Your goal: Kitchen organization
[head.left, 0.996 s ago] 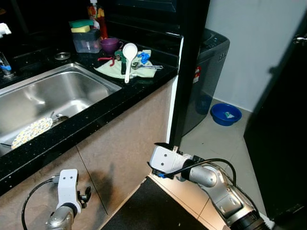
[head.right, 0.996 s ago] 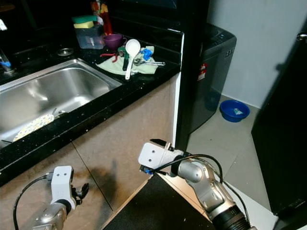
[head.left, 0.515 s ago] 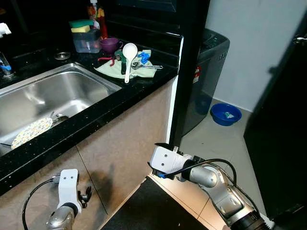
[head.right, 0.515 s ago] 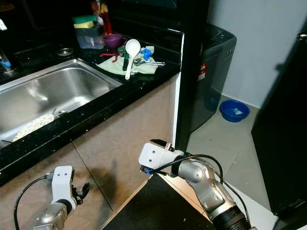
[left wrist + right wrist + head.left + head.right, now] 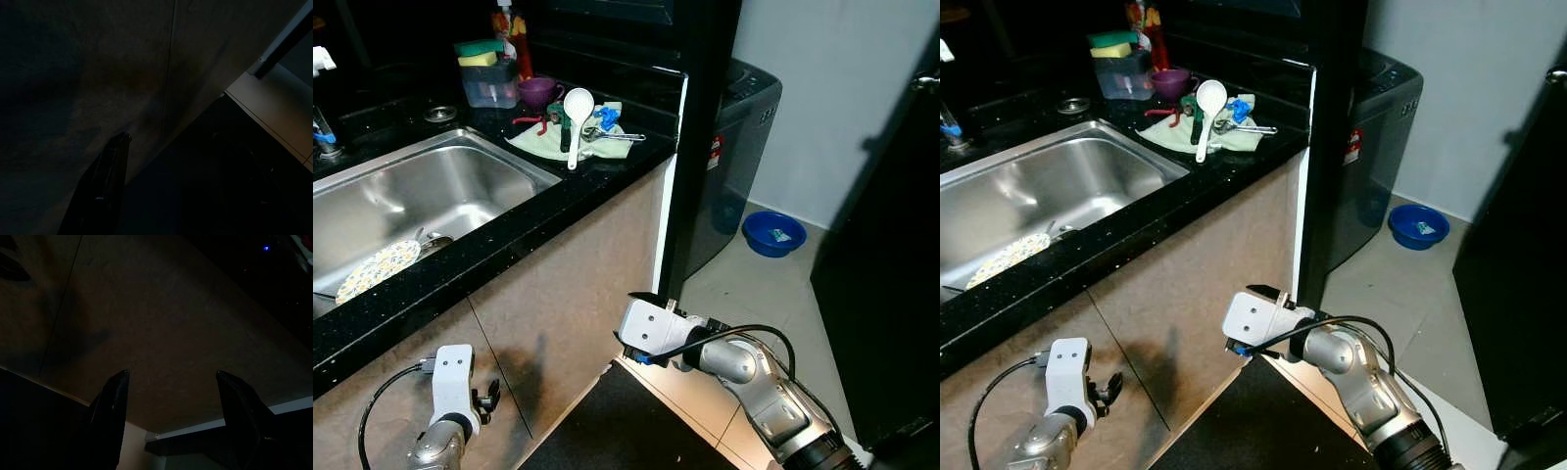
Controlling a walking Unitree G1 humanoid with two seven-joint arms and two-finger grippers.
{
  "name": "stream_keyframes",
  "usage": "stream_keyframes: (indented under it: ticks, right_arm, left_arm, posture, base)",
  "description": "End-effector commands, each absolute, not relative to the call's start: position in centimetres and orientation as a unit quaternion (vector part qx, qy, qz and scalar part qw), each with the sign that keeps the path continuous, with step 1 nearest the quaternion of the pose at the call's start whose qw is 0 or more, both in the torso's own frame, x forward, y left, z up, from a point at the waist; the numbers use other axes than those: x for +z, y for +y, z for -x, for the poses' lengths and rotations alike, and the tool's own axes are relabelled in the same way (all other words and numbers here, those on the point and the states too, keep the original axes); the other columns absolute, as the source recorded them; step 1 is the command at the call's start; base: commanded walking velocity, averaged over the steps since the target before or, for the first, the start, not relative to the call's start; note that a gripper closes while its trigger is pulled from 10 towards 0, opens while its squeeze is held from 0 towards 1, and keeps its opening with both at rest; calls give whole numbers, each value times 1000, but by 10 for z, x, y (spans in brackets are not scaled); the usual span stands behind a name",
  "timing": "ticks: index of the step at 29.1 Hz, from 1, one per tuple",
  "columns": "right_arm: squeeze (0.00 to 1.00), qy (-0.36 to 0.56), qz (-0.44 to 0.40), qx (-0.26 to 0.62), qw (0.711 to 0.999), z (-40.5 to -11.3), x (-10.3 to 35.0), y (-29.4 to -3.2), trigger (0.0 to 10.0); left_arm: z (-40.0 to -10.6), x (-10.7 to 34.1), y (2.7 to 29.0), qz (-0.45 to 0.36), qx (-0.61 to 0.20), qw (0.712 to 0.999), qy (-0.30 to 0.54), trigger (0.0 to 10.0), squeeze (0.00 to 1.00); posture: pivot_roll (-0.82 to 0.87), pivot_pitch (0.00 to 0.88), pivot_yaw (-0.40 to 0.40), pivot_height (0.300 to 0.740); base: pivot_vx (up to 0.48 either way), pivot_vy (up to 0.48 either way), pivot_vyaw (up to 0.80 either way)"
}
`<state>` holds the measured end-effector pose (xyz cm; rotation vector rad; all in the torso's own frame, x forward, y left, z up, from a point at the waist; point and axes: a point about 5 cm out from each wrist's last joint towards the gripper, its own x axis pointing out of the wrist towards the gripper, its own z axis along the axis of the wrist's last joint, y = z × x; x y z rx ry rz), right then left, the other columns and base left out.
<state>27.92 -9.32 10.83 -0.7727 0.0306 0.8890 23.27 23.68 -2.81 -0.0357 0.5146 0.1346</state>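
Your likeliest target is the white rice scoop (image 5: 576, 117) on the pale cloth (image 5: 548, 142), far right of the black tabletop (image 5: 558, 201) beside the sink (image 5: 431, 191). It looks light, rigid plastic and probably slick — take it mid-handle. Its long axis runs near to far, bowl pointing far. The right gripper (image 5: 168, 382) hangs released by the cabinet; the left gripper (image 5: 489, 397) is released too.

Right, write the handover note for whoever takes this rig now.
Left gripper: hanging low by the cabinet front, holding nothing, jaws apart.
Right gripper: low near the cabinet front, jaws apart, holding nothing.
Things: white ladle and utensils on the green cloth; purple cup behind; patterned plate in the sink.
Done: nothing evident.
Left: everything on the counter and in the sink.
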Motion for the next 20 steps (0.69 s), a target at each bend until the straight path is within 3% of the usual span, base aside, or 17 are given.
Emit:
stream_keyframes:
  ticks: [1,20]
  right_arm:
    - [0,12,362,421,832,-277,108,-92,10000]
    - [0,15,359,417,835,-279,106,-98,10000]
  left_arm:
    - [-229,-31,239,19,72,962,263,10000,0]
    - [-228,-33,234,26,77,962,262,10000,0]
  posture:
    - [-2,0,1,740]
    - [6,0,-35,740]
  base:
    - [0,0,0]
    - [0,0,0]
